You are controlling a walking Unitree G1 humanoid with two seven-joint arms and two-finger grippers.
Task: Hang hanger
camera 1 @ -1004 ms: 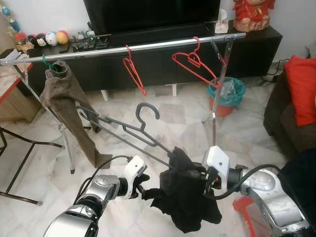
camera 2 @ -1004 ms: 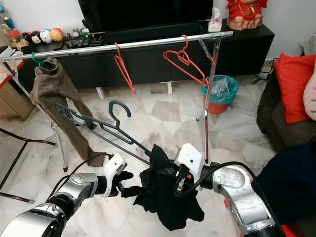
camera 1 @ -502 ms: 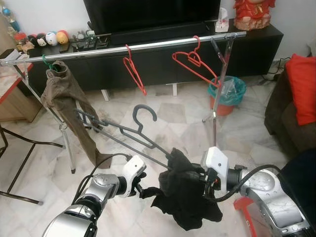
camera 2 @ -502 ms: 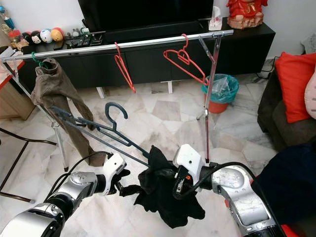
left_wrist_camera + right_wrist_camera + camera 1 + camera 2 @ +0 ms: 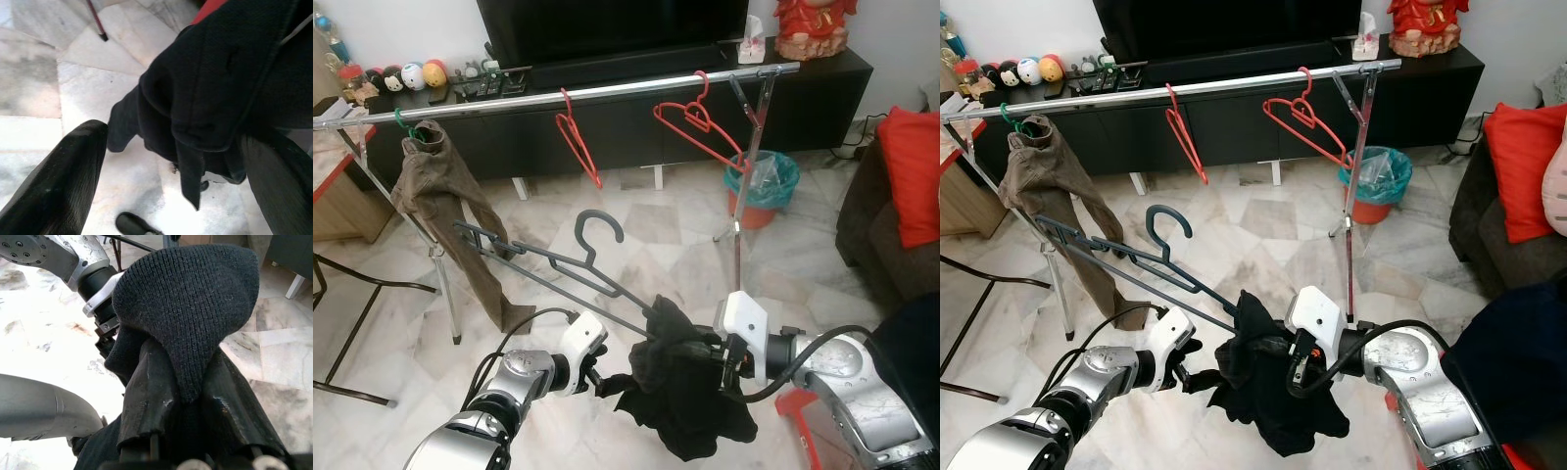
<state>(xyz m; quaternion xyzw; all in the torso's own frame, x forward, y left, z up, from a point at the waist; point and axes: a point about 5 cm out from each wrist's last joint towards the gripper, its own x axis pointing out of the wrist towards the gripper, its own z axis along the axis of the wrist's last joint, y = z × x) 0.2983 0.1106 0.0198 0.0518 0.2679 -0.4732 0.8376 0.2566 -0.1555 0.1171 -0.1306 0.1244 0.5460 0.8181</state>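
Marble floor (image 5: 656,235), living room. Right gripper (image 5: 183,401): fingers clamped on dark knit garment (image 5: 680,392), near centre. Left gripper (image 5: 171,171): fingers spread around garment's hanging fold. Grey hanger (image 5: 543,257) threaded in garment, jutting far-left below chrome rail (image 5: 607,90). Judged: hanger light, stiff; garment limp, slippery on it; best grip beside hook.

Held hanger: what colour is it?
Dark grey hanger; clearest in the left eye view.

Knitted black garment (image 5: 195,308), polished marble floor (image 5: 636,230)
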